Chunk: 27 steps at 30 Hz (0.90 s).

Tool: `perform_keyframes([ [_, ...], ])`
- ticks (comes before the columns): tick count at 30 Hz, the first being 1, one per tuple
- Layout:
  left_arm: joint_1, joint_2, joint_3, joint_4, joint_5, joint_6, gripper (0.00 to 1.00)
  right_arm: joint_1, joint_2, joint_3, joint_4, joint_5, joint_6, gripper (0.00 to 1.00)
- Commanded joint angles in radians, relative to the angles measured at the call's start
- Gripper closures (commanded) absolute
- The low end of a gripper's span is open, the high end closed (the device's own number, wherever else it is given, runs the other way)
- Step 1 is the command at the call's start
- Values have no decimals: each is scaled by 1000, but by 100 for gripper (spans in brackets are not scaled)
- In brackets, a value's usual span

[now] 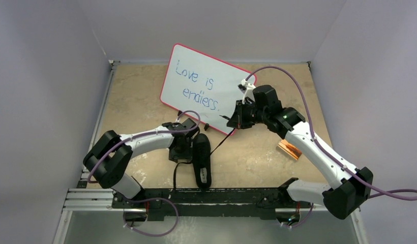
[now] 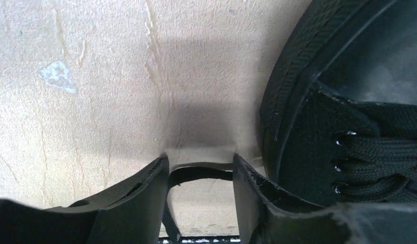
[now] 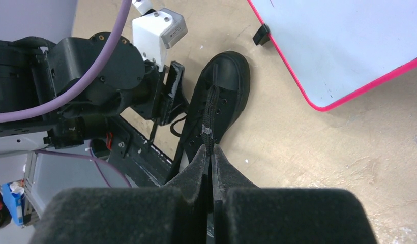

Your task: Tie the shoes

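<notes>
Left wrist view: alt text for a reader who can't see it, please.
The left fingers stand apart at the bottom edge, a strand of black lace crossing the tan table between them. A black sneaker, eyelets and lacing showing, fills the right side.

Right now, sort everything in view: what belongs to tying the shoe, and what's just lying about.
Job in hand:
sneaker
its laces
left gripper, open around one lace
right gripper, shut on another

Lying about:
whiteboard
small orange object
</notes>
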<state>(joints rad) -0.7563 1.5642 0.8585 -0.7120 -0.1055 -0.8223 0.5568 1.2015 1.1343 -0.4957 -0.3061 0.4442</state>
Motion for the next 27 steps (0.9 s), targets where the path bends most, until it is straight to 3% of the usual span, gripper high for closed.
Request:
perform_keyframes([
  [1, -30, -26, -79, 93, 34, -74, 60, 0, -22, 5, 10, -7, -12, 100],
  [4, -40, -91, -128, 99, 43, -144, 84, -2, -16, 12, 11, 2, -13, 100],
  [6, -46, -142, -147, 101, 47, -175, 87, -2, -8, 16, 11, 10, -17, 100],
  [12, -83, -255, -232, 293, 212, -295, 84, -2, 14, 35, -3, 34, -27, 100],
  [17, -133, -238, -262, 521, 328, -331, 75, -4, 19, 55, -14, 63, -31, 100],
  [20, -141, -181, -231, 609, 351, -340, 74, -8, 17, 71, -30, 87, -45, 99],
  [24, -143, -154, -142, 504, 262, -283, 75, -26, 26, 99, -68, 120, -64, 97],
  [27, -144, -188, -88, 315, 135, -233, 67, -33, 25, 108, -98, 138, -81, 96],
])
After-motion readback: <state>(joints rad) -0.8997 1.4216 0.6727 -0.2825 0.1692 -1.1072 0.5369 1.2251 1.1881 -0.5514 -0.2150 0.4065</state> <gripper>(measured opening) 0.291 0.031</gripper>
